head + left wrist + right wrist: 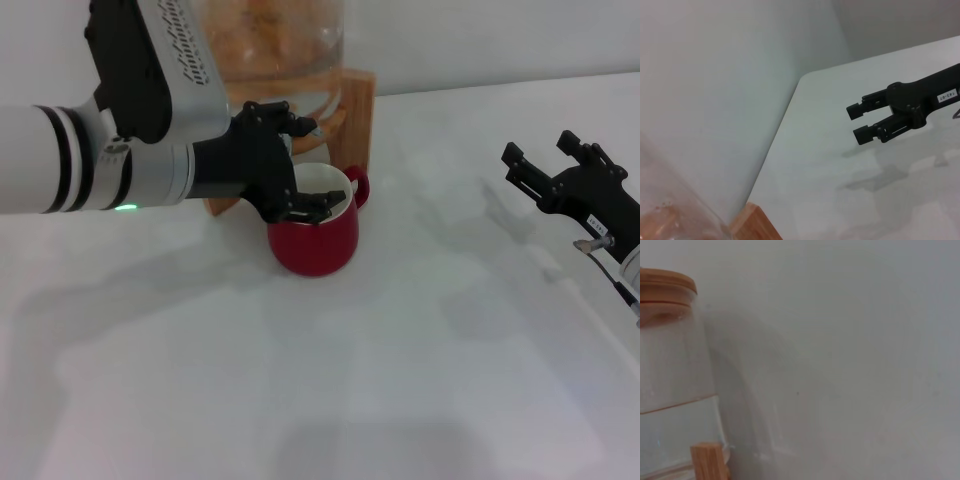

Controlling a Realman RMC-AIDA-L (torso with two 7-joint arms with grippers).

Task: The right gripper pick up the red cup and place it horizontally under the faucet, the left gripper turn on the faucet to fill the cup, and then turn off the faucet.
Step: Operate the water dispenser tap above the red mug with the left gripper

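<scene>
Soft, even light fills all three views. On the white table (pixel 400 380) lie faint, diffuse grey shadows under the left arm (pixel 60 160) and beside the right gripper (pixel 545 165). The glass jar (pixel 670 390) looks hazy and slightly out of focus, with pale reflections and no harsh glare.

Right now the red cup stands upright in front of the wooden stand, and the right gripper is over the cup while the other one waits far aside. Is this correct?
Not quite: the left gripper, not the right, is over the red cup, as the head view shows. The cup does stand upright in front of the wooden stand, and the right gripper waits far aside, fingers open.
</scene>
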